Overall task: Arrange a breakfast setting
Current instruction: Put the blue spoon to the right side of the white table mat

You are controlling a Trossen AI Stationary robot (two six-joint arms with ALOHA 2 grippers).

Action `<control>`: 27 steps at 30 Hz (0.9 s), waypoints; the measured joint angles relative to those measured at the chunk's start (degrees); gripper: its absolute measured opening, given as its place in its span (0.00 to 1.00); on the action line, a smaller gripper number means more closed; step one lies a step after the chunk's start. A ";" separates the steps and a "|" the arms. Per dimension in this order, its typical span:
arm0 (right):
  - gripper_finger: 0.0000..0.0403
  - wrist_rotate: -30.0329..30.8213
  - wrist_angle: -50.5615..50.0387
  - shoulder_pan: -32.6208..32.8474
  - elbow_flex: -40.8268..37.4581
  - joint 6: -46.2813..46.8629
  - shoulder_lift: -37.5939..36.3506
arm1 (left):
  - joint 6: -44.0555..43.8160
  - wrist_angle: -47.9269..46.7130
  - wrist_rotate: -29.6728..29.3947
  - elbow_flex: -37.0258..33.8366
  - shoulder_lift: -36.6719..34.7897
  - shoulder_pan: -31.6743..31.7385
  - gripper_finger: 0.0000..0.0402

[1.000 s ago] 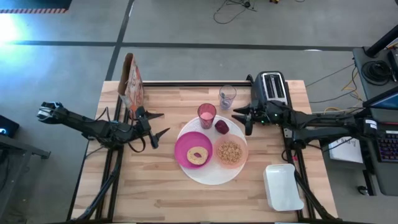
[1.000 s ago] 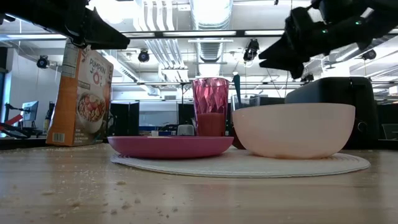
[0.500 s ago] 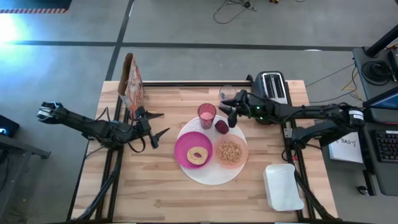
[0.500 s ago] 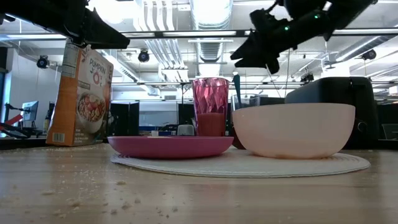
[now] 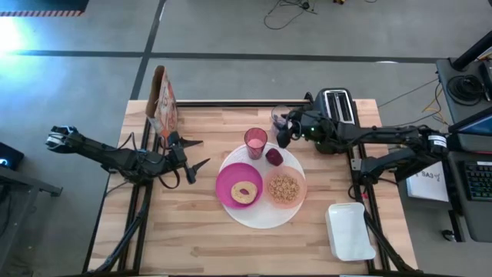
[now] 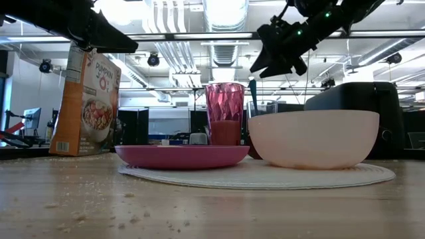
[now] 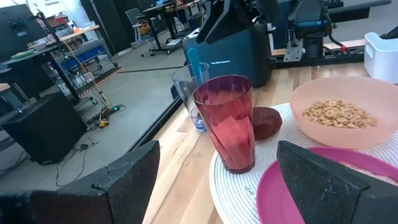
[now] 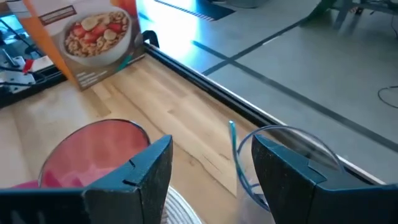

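Nearby, clear glass [image 5: 280, 116], toaster [image 5: 337, 105].

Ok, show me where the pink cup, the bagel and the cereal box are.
pink cup [image 7: 227, 121], left wrist view, on its faceted side wall.
bagel [image 5: 245, 192], high view, on the ring's lower edge.
cereal box [image 6: 86, 99], low view, on its printed front face.

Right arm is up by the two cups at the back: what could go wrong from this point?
The right gripper, open, hangs over the clear cup, close to the pink cup. Descending off-centre, a finger could tip either cup. The clear cup holds a blue straw-like stick that could snag.
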 joint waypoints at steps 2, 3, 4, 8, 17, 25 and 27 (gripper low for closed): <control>0.51 0.04 -0.08 -0.16 0.00 0.22 0.16 | 0.00 -0.13 0.00 0.00 0.00 -0.01 0.76; 0.51 0.01 0.05 -0.16 0.00 0.26 0.39 | 0.00 -0.14 0.00 -0.01 0.00 0.00 0.76; 0.51 0.01 0.05 -0.34 0.00 0.24 0.67 | 0.00 -0.14 0.00 -0.01 0.00 0.00 0.76; 0.51 0.01 0.14 -1.06 0.00 0.31 2.17 | 0.00 -0.11 0.02 -0.01 0.00 0.00 0.76; 0.51 4.51 1.07 -2.89 0.00 -1.57 4.51 | 0.00 -0.09 0.04 -0.07 0.00 -0.02 0.76; 0.51 4.21 1.11 -3.13 0.00 -3.62 6.27 | -0.02 -0.08 0.07 -0.07 -0.02 0.00 0.76; 0.50 4.04 1.12 -3.13 0.00 -4.31 6.76 | -0.02 -0.08 0.07 -0.07 0.00 0.00 0.76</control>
